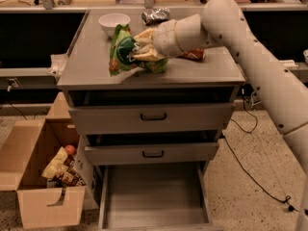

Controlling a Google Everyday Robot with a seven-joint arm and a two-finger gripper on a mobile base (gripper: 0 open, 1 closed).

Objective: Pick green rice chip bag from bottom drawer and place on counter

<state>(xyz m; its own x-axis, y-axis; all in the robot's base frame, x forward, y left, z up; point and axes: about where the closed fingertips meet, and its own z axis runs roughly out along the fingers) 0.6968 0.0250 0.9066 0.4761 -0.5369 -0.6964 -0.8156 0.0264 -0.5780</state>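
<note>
The green rice chip bag is being pinched between the pale fingers of the hand, above the front left part of the bench. The bag is being held tilted and crumpled, with its dark round logo turned toward the camera. Its lower edge is being carried at or just over the bench surface; whether it touches cannot be told.

The hand is being brought in from the right on the white arm, which is being stretched across the bench top. Just behind the wrist, an orange-red snack packet is being partly hidden by the arm. Farther back, a white bowl and a crumpled silver wrapper are being carried by the bench, both apart from the bag.

Below, the bottom drawer is being shown pulled well out, its flat grey floor exposed. The two upper drawers are being shown slightly ajar. On the floor to the left, snack packets are being held in an open cardboard box. To the right, a black cable is being trailed over the speckled floor.
</note>
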